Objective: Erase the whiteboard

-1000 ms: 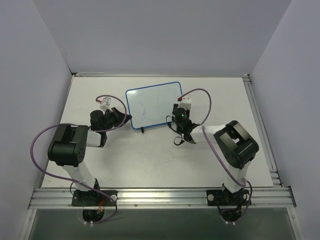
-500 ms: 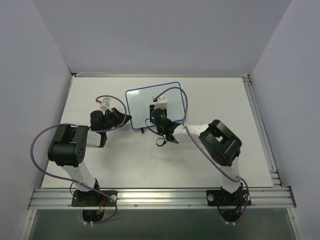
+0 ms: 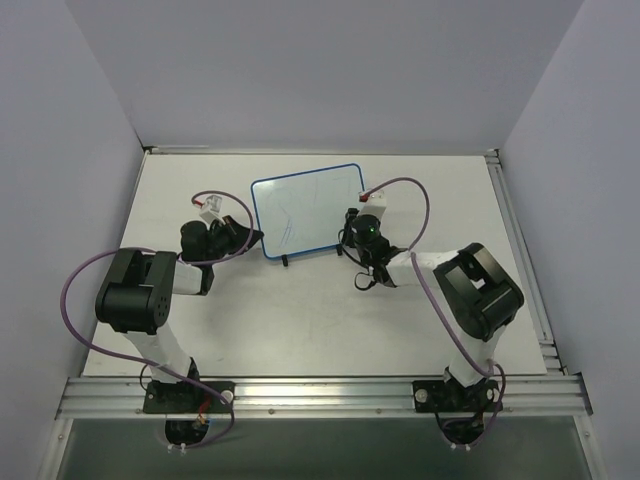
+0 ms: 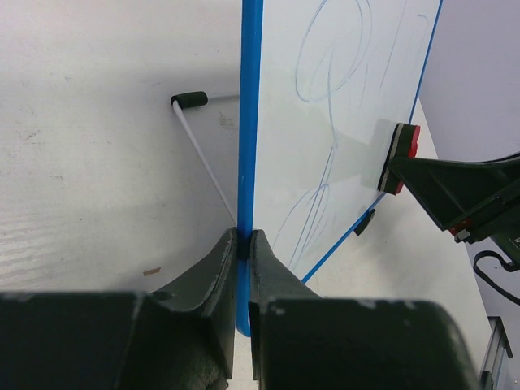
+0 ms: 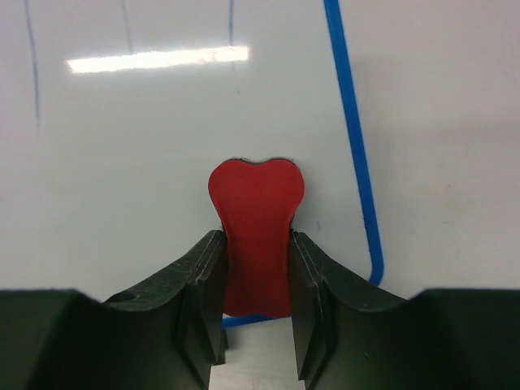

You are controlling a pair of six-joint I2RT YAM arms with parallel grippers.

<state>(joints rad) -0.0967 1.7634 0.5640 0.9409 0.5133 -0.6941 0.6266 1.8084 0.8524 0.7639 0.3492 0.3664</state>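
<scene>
Whiteboard (image 3: 308,212) stands tilted at the far centre of the table (image 3: 300,330), propped on a black-tipped wire foot (image 4: 188,100). Left gripper (image 4: 245,241) pinches its blue rim near the lower left corner. Right gripper (image 5: 256,248) pinches a red eraser (image 5: 256,203) against the lower right corner. Blue scribbles (image 3: 285,220) remain. Half a second earlier the eraser was mid-board.
</scene>
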